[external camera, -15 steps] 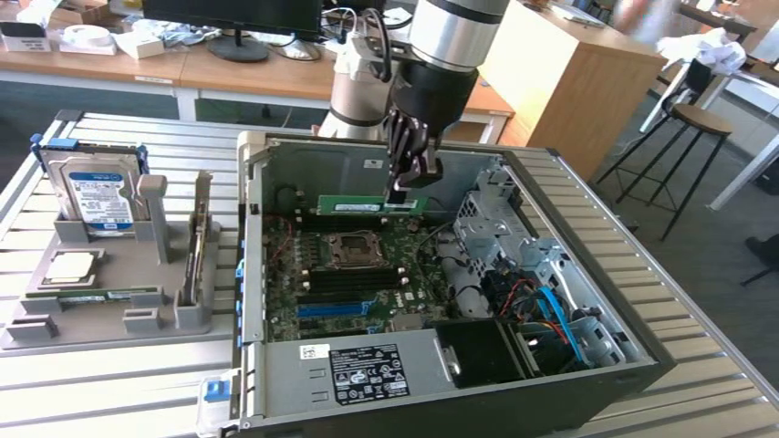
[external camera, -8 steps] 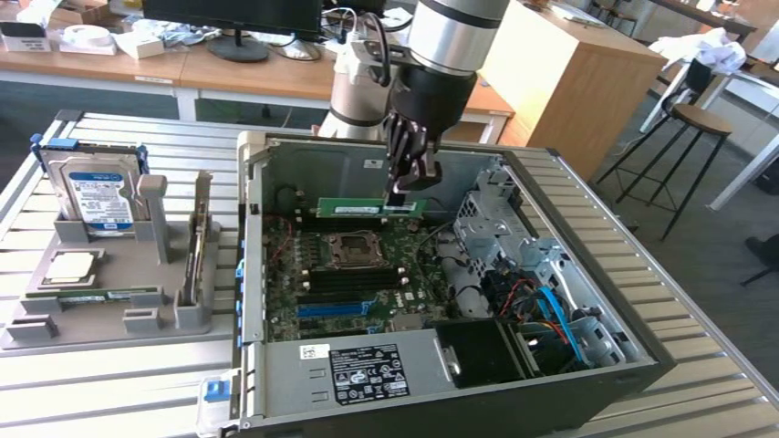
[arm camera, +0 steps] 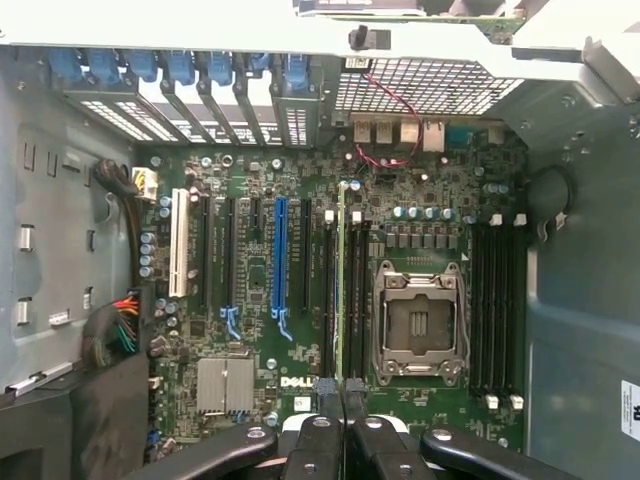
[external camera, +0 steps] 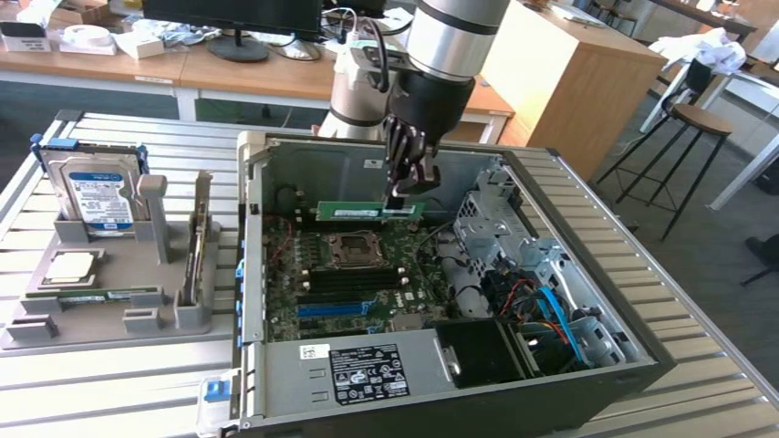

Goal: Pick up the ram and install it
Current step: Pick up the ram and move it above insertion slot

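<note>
My gripper (external camera: 408, 193) hangs inside the open computer case (external camera: 250, 228), shut on the ram (external camera: 365, 211). The ram is a long green stick with a white label, held level by one end above the motherboard (external camera: 365, 274). In the wrist view the ram (arm camera: 342, 290) shows edge-on as a thin green line running out from between my black fingertips (arm camera: 322, 405). It hovers over the dark slots (arm camera: 355, 300) beside the processor socket (arm camera: 415, 320). More empty black memory slots (arm camera: 497, 300) lie on the socket's other side.
A grey parts holder (external camera: 109, 315) on the exterior view's left carries a blue-labelled hard drive (external camera: 98, 196) and a square silver processor chip (external camera: 71, 266). Case walls, a drive cage (external camera: 499, 228) and blue and red cables (external camera: 548, 310) surround the motherboard.
</note>
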You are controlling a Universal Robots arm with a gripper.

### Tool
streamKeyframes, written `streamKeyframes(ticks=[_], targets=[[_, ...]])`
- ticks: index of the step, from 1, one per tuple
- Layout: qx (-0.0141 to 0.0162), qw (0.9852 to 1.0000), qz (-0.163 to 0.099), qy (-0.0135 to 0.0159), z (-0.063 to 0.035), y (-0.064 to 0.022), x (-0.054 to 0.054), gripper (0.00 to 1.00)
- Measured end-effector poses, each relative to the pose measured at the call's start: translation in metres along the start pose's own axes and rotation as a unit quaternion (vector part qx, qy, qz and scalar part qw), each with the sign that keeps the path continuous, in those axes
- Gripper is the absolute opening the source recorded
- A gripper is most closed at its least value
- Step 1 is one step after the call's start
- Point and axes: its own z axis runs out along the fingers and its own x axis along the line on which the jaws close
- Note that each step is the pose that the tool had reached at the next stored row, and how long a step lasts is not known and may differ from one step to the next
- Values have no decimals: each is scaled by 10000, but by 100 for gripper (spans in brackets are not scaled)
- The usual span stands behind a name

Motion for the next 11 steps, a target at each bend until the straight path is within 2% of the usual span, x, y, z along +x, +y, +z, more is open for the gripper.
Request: streamKeyframes(ticks=[11], targets=[[0, 10000, 0, 0, 49, -2, 1, 11]])
